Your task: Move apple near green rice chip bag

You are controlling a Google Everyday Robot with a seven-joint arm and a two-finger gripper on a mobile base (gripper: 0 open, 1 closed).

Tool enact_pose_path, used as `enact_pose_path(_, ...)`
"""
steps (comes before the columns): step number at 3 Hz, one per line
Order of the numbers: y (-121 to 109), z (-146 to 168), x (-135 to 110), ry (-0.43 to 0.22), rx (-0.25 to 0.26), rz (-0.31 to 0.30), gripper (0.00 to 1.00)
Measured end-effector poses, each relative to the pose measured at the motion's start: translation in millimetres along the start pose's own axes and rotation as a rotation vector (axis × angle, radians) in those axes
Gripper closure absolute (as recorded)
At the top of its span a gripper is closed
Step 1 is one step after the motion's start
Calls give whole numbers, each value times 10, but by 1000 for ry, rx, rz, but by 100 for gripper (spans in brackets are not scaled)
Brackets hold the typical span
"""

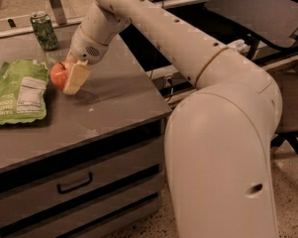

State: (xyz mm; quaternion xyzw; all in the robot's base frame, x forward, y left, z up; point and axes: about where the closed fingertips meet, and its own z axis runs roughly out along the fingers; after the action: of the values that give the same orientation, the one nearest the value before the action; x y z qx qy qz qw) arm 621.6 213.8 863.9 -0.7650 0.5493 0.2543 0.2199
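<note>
Apple (58,76) must end near the bag (19,90), which lies flat on the surface (114,103) just left of the tool (68,78); a can (43,30) stands behind. The tool's fingers are opening around the apple low beside the bag, apparently for release there.

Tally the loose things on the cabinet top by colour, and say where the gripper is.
Green: 2, the green rice chip bag and the drink can.
Red-orange: 1, the apple.
Total: 3.
The gripper is opening around the apple, just right of the bag.
</note>
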Motion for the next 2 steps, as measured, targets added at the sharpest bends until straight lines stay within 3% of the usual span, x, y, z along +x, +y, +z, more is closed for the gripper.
enact_pose_path(1,-1,31,-3,0,-4,0,13)
enact_pose_path(2,-1,62,-5,-1,-8,0,0)
